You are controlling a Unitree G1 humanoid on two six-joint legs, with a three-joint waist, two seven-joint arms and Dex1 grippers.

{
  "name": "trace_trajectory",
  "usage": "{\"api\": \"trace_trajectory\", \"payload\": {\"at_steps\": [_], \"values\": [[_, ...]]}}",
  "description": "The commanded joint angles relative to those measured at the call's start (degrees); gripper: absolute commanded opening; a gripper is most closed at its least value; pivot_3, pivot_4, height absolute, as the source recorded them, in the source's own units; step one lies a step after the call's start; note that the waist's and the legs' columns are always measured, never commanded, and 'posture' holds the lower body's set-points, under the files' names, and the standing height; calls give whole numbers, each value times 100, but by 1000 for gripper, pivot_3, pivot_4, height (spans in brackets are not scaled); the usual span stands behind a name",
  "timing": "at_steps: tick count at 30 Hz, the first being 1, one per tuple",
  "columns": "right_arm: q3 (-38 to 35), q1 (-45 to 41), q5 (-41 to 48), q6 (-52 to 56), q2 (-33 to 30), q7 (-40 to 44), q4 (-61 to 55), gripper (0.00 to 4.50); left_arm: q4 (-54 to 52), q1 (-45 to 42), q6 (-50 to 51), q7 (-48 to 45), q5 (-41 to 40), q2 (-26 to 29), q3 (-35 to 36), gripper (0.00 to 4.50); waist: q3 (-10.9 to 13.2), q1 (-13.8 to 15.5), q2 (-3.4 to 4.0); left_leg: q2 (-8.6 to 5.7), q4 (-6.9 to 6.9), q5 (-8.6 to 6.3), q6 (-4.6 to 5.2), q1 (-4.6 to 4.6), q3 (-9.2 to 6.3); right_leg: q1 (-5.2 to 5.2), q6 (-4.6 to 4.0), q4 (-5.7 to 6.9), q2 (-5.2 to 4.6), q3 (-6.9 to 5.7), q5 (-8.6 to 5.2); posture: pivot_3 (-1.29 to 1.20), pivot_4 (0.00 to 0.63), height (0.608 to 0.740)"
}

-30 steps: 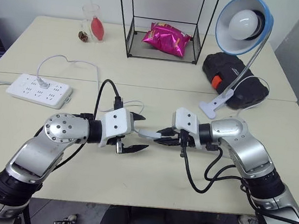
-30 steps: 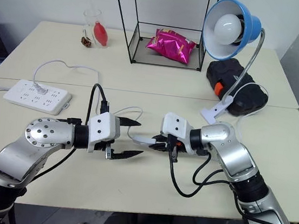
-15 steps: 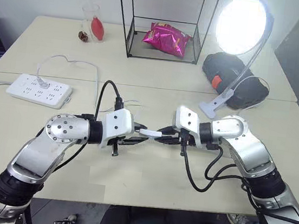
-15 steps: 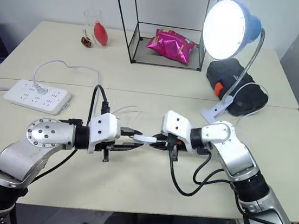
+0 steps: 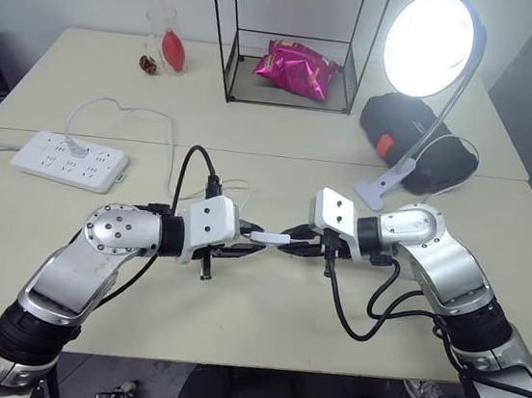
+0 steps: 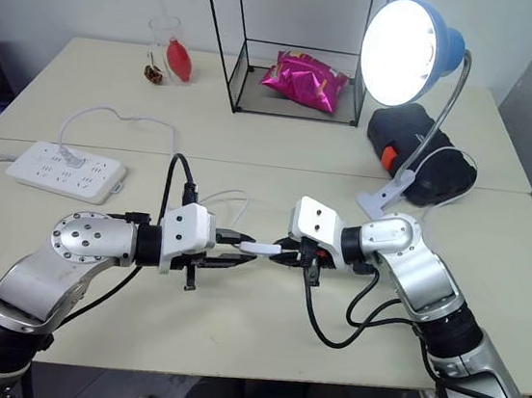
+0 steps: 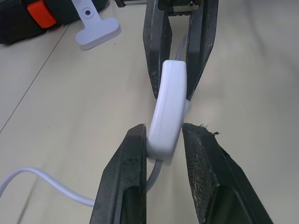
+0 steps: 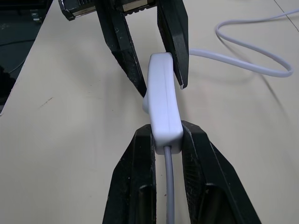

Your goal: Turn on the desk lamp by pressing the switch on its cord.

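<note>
With the lamp (image 5: 431,44) lit, the switch (image 7: 167,106) is held above the counter (image 5: 251,323), pinched at one end by the closed right tool (image 8: 166,140) and flanked by the barely parted left tool (image 7: 163,140); another squeeze could switch it off.

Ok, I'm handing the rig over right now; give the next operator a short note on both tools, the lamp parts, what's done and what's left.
Right tool: shut on one end of the switch, holding it up off the table.
Left tool: fingers slightly open around the other end of the switch.
The cord trails from the switch across the table.
The desk lamp stands at the far right, clipped in front of a black case, and its bulb is glowing.
Done: switch pressed, lamp is on.
Left: probably just open both tools, let the switch down and draw the arms back.
</note>
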Motion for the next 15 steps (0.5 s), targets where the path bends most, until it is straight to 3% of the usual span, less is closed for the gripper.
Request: {"api": "trace_trajectory", "payload": {"at_steps": [1,9,15], "values": [[-23,-102,210,-20,84,38,-239,373,-46,-49,-257,-34,70,50,150,2097,0,2,0,1,0,0,0,0,0,0,0,1,0,0,0,0,150,740],[39,-153,159,-189,119,17,10,373,-153,59,-354,-26,-201,65,628,3744,0,3,0,1,0,0,0,-1,-1,0,0,0,-1,-1,0,0,150,740],[128,-383,-187,-925,344,-128,1110,373,-618,566,75,-6,-722,250,1421,3779,0,-14,-1,6,0,0,0,1,-2,-2,0,1,-3,0,0,0,150,740]]}}
